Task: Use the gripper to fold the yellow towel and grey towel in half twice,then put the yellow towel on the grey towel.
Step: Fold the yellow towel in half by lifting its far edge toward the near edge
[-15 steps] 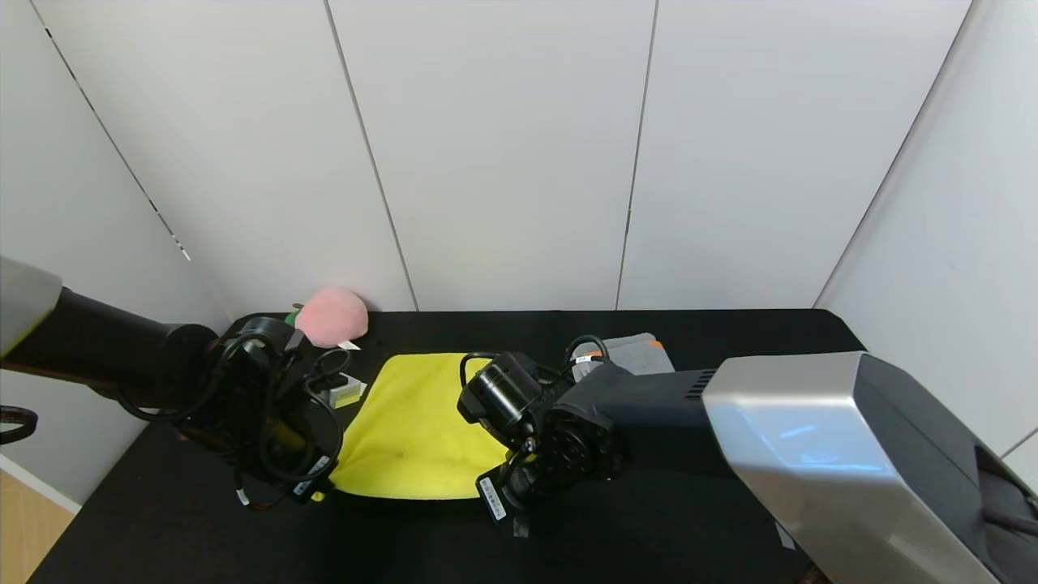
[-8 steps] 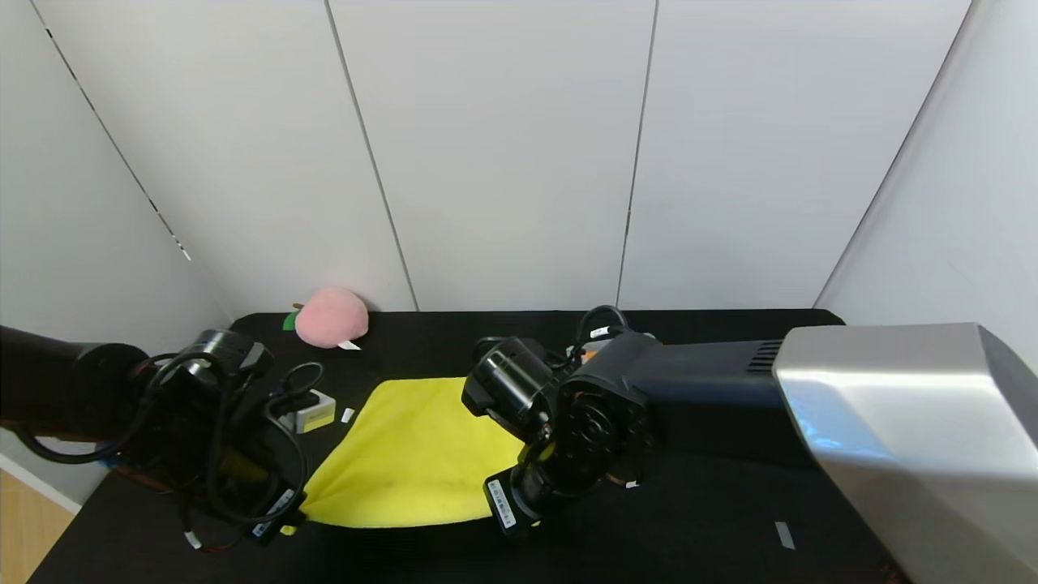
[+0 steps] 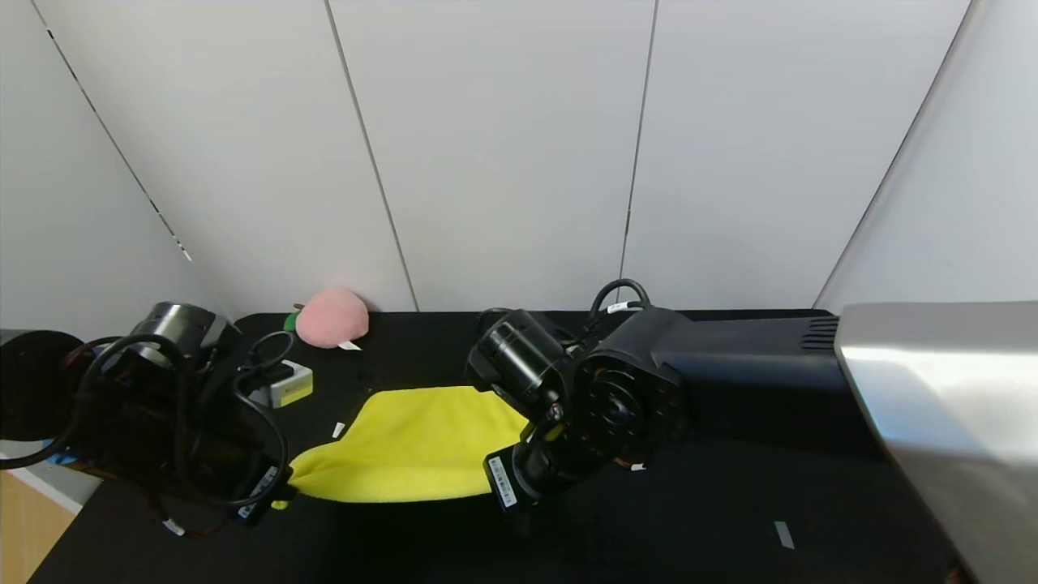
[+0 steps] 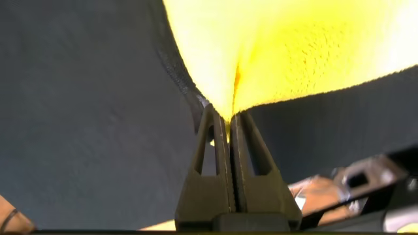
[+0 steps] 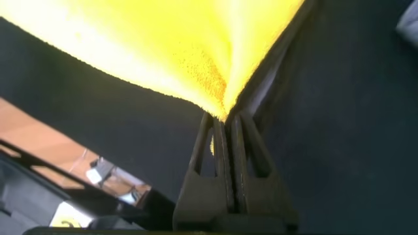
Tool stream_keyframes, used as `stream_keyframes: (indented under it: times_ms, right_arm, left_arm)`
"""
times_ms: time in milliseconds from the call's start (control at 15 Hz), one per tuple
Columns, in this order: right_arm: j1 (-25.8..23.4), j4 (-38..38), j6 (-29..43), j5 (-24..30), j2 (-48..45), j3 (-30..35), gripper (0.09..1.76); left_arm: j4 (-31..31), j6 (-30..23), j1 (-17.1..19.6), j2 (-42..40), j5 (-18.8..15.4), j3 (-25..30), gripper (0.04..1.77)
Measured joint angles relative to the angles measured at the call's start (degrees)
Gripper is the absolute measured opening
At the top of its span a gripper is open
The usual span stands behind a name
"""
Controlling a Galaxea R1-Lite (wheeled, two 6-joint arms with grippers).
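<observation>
The yellow towel (image 3: 409, 444) lies partly lifted near the front middle of the black table, stretched between both grippers. My left gripper (image 3: 280, 491) is shut on its near left corner; in the left wrist view the cloth (image 4: 281, 52) runs pinched into the gripper (image 4: 228, 121). My right gripper (image 3: 519, 478) is shut on the near right corner, and the right wrist view shows the yellow cloth (image 5: 183, 46) clamped in the gripper (image 5: 226, 121). The grey towel is hidden behind my right arm.
A pink plush peach (image 3: 331, 317) sits at the back left by the wall. A small white and yellow box (image 3: 284, 384) lies left of the towel. Bits of white tape (image 3: 783, 534) mark the table (image 3: 730, 535). My right arm (image 3: 730, 381) covers the back right.
Both grippers have lifted the yellow towel's near corners higher above the table. The towel has slid nearer and looks shorter front to back. My right arm now hides the grey towel.
</observation>
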Motion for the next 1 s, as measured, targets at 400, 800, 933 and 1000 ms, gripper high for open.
stream_keyframes:
  times_ms: [400, 800, 933, 1000]
  right_arm:
    - [-3.3, -10.8, -0.3, -3.5, 1.3, -0.6, 0.14]
    - [-7.5, -23.0, -4.1, -4.4, 5.6, -1.0, 0.14]
    - [-8.5, -26.7, -4.9, -4.4, 7.2, -1.1, 0.14]
    - [-9.0, -28.4, -5.4, -4.4, 8.0, -1.1, 0.14]
  left_arm:
    - [-1.6, -3.9, 0.0, 4.4, 0.0, -7.7, 0.12]
    - [-6.5, -6.9, -0.1, 12.1, 0.0, -14.9, 0.12]
    - [-10.0, -8.1, 0.0, 15.1, 0.0, -16.4, 0.12]
    - [-12.2, -8.9, 0.1, 16.7, 0.0, -17.1, 0.12]
